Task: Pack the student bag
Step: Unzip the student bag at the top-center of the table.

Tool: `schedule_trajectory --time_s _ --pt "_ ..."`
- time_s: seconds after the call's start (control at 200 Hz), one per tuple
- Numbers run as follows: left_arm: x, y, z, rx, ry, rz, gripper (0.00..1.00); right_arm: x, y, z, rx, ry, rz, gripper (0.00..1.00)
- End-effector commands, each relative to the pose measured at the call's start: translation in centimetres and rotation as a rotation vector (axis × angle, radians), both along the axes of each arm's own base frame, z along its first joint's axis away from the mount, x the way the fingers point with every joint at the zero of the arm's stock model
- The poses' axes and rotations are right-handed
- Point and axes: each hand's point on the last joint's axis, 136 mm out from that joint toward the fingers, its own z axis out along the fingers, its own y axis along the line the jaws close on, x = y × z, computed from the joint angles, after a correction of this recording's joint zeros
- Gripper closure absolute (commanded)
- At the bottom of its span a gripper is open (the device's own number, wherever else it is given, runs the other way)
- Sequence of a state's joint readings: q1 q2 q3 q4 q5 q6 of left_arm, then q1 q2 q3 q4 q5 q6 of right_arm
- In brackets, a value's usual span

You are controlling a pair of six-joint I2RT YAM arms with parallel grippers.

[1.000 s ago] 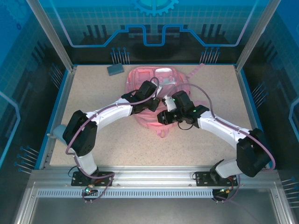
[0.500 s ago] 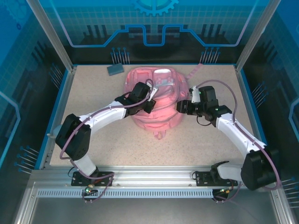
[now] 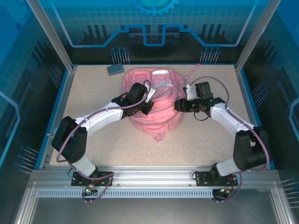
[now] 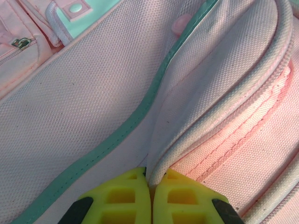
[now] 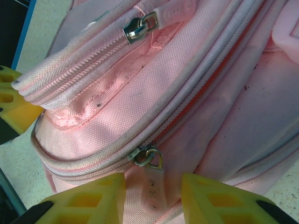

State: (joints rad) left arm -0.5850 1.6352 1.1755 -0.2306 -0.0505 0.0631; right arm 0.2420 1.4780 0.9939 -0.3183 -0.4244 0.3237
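moving away from the middle, the right gripper (image 3: 180, 105) has gone from over the low front of the student bag (image 3: 156, 119) to the bag's right side. the left gripper (image 3: 147, 96) has slid a little to the left and sits on the bag's top left part. the bag looks more spread out than it did a second ago. it lies on the far middle of the table (image 3: 201, 140), between the two grippers. a small grey block (image 3: 114, 69) is at the far edge, just left of the bag.

the bag is soft pink cloth with a fine woven grain. in the left wrist view a thin green strip (image 4: 117, 140) bends across it, and a fat pale cord (image 4: 224, 107) runs along a seam. the left gripper's (image 4: 150, 179) yellow jaws are pressed together, pinching that seam.

in the right wrist view the right gripper's (image 5: 153, 196) yellow jaws are spread apart. a shiny metal zip slider (image 5: 147, 156) with a pink rubbery pull tab (image 5: 153, 186) hangs between them. the tab does not look pinched.

the table top is pale and speckled.
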Motion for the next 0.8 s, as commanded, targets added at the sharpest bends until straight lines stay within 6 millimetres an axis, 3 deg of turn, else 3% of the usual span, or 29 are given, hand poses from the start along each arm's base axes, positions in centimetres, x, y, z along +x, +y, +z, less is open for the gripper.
schedule_trajectory --time_s 0.0,0.24,0.445,0.645,0.795 --pt "0.4 -0.3 3.3 -0.063 -0.064 -0.013 1.00 0.5 0.7 0.7 -0.005 -0.024 0.048 0.66" --pt "0.4 -0.3 3.2 -0.066 -0.057 -0.011 1.00 1.1 1.5 0.1 -0.030 -0.013 0.080 0.68" --pt "0.7 -0.3 3.1 -0.067 -0.061 0.009 1.00 0.7 2.4 0.1 0.011 0.004 0.119 0.86" --pt "1.6 0.4 2.5 -0.048 -0.063 0.070 1.00 -0.8 3.2 1.6 0.082 0.022 0.155 0.99" --pt "2.0 0.6 2.2 -0.055 -0.058 0.106 1.00 -2.5 3.8 2.6 0.161 0.063 0.167 1.00"
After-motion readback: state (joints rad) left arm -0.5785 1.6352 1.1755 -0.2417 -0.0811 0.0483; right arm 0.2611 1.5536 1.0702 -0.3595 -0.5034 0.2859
